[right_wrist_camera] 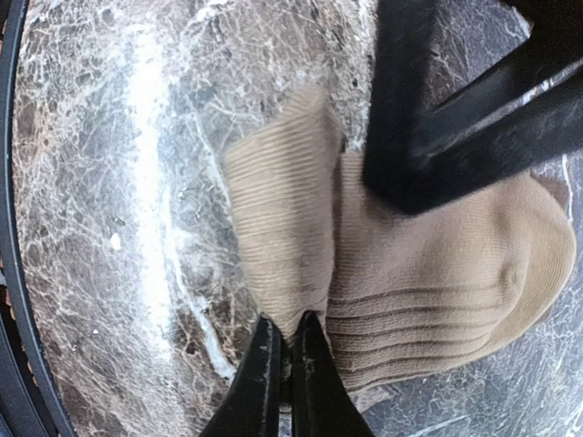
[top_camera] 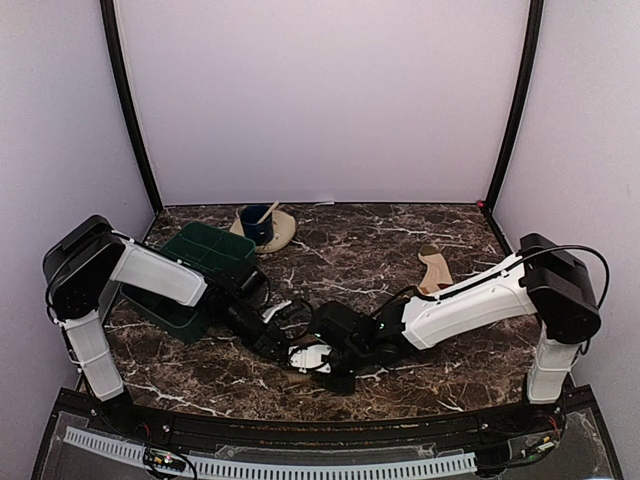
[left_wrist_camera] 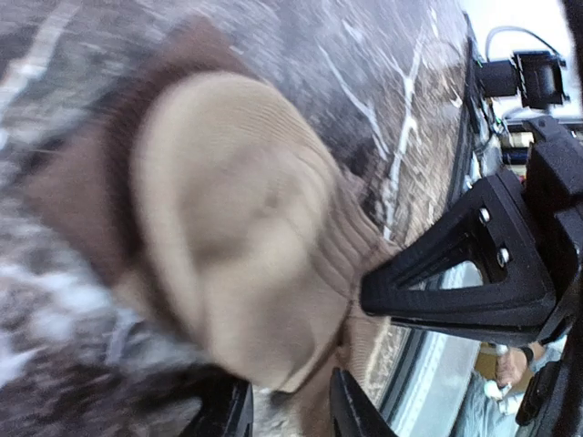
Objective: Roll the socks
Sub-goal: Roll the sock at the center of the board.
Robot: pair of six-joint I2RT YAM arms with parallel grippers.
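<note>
Two socks were in view. One tan sock [right_wrist_camera: 437, 264] lay on the table [top_camera: 400, 230] near its front edge, at the middle, where the two arms met. In the right wrist view its ribbed cuff was folded up into a ridge, and the right gripper [right_wrist_camera: 291, 341] had its jaws drawn narrow on the bottom of that ridge, pinching the fabric. The rest of the sock spread flat to the right of the fold.

The left gripper [left_wrist_camera: 290, 411] reached over the same sock from the other side. Its jaws stood a little apart with a bit of the sock's edge between them. That view was blurred, so it could not be told whether they clamped it. A brown patch showed behind the tan knit there.

The second sock [top_camera: 435, 270] — tan with a darker end — lay alone on the right half of the table, just behind the right arm and well apart from the first.

At the left rear stood one green tray [top_camera: 165, 245] with compartments. Behind it was one blue cup [top_camera: 255, 228] on one tan dish [top_camera: 284, 233].
</note>
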